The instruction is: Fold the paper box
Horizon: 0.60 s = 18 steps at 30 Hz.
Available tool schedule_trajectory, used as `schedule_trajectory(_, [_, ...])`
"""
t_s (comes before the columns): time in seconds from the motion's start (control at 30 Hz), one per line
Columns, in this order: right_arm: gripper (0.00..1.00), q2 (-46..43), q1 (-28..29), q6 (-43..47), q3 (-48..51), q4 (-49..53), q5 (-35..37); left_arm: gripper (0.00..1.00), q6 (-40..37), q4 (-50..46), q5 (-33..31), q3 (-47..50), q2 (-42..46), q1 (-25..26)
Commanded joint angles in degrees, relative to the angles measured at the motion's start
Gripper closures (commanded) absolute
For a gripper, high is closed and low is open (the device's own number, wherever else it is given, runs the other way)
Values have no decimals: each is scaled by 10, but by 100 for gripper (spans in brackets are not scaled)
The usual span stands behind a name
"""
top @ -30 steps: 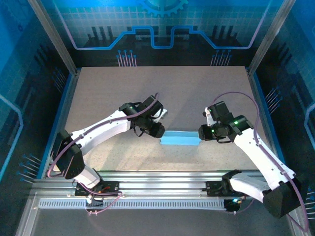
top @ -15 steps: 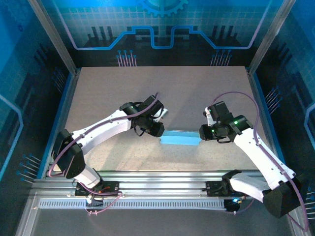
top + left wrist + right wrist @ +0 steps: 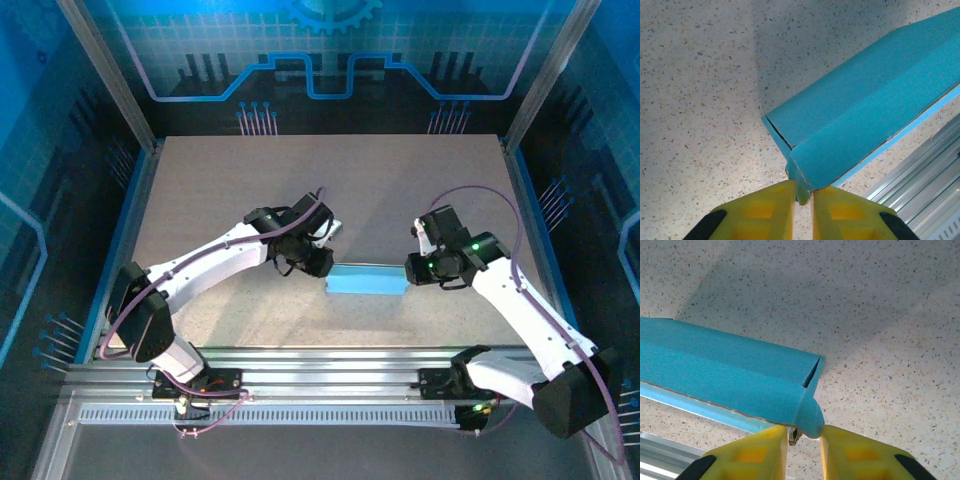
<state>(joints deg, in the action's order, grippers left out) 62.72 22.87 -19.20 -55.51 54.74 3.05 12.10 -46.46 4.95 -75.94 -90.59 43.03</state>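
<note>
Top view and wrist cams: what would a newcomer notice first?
The light blue paper box is held up above the table, spanning between both arms. The left gripper pinches a corner tab at one end between yellow fingers; the right gripper brackets the rounded corner at the other end, grip unclear.

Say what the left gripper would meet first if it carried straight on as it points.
The paper box: its near corner sits between the fingers, which look closed on it.
</note>
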Motion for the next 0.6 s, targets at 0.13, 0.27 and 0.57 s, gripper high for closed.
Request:
schedule_trajectory(0.13, [83, -2, 9, 12, -14, -6, 15, 87, 11, -12, 16, -29, -10, 0])
schedule_trajectory(0.27, [86, -4, 15, 15, -22, 5, 20, 88, 16, -15, 17, -37, -13, 0])
schedule_trajectory(0.57, [89, 0, 28, 12, -33, 27, 33, 90, 37, -37, 23, -62, -27, 0])
